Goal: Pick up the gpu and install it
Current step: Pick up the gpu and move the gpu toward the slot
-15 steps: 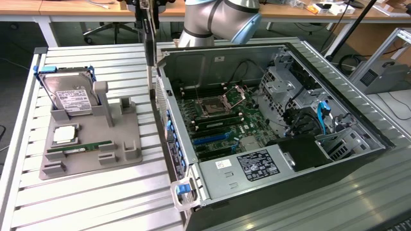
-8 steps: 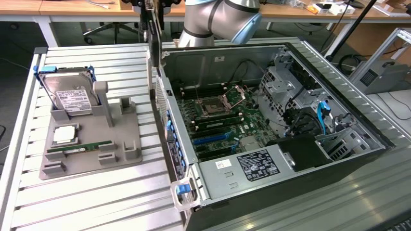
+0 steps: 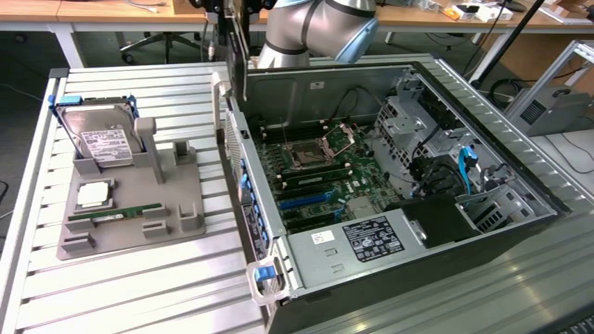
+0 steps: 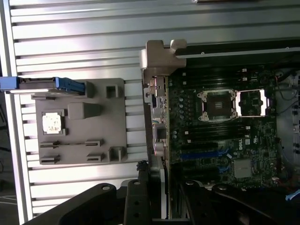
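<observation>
- Exterior view, at its left: the gray fixture tray [image 3: 130, 240] carries the hard drive [image 3: 97, 136] on edge at its far end and the memory stick [image 3: 116, 213] on edge in slotted holders nearer the front. Each part has its own cradle, I judge so that it can be reached from above. The tall posts [image 3: 149, 142] beside the drive carry nothing.
- Just right of the tray, over the left wall of the computer case [image 3: 483, 118]: I, the gripper [image 3: 234, 8], hang high with the gpu [image 3: 238, 59] clamped. The card is vertical and edge-on, its length level. I judge it is held this way because it must enter a slot edge first.
- Fingers [image 4: 136, 201]: about half closed, one on each flat face of the card. In the wrist view its thin silvery edge runs out from between them toward the case handle [image 4: 159, 54].
- Card position: clear of the tray and above the wall. I cannot tell if it touches the case.
- Further right: the motherboard [image 3: 316, 174], whose blue slots [image 3: 307, 200] hold no card. Not installed yet.
</observation>
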Motion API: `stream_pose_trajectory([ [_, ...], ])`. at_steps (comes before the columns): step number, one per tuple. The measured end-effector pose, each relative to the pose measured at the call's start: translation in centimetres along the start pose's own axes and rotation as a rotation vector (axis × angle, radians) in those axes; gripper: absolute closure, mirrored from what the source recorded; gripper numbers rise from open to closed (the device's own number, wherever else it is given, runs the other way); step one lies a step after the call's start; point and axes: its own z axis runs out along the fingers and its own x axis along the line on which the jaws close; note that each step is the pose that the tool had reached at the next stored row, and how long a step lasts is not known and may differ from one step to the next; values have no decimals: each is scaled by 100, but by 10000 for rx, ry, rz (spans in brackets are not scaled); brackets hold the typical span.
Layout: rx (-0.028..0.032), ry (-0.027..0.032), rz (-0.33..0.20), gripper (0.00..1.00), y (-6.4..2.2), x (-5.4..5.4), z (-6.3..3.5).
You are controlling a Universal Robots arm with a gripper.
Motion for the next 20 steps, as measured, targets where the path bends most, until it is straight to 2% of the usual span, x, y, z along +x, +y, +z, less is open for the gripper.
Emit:
stream_pose_trajectory([
  [13, 2, 2, 1, 70, 1, -190, 77],
  [20, 6, 1, 0, 70, 4, -243, 103],
])
